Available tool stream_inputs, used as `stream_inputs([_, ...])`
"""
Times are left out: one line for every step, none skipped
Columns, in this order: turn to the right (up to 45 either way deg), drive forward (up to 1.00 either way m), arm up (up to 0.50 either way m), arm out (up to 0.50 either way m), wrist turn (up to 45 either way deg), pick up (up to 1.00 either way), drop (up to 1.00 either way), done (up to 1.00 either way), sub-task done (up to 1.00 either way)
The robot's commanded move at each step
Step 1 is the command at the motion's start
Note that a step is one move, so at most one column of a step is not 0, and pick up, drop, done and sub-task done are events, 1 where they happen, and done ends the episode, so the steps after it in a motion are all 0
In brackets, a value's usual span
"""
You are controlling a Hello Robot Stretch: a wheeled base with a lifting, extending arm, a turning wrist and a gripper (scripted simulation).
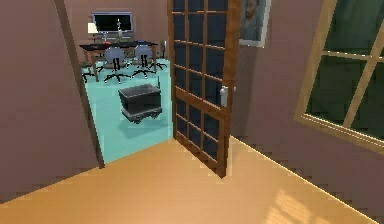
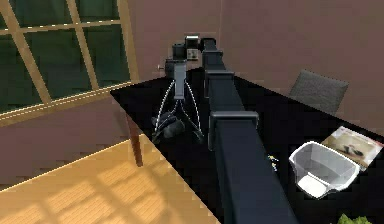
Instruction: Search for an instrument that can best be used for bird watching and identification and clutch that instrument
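Arm side view shows what may be a pair of binoculars on the dark surface (image 2: 145, 108) by our end effector (image 2: 183, 50), whose hold we cannot tell; we should ease in without knocking them.

Forward view: looking ahead and slightly down from just short of an open door (image 1: 205, 80), through to a desk (image 1: 118, 45) well back in the far room. Arm side view: close above a dark table (image 2: 290, 120), facing across it to the wall. Both catch the same window (image 1: 355, 70), seen at the arm side view's left (image 2: 65, 50), and the wooden floor (image 1: 200, 190).
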Motion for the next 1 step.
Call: stream_inputs([0.0,0.00,0.00,0.00,45.0,0.00,0.00,0.00,0.00])
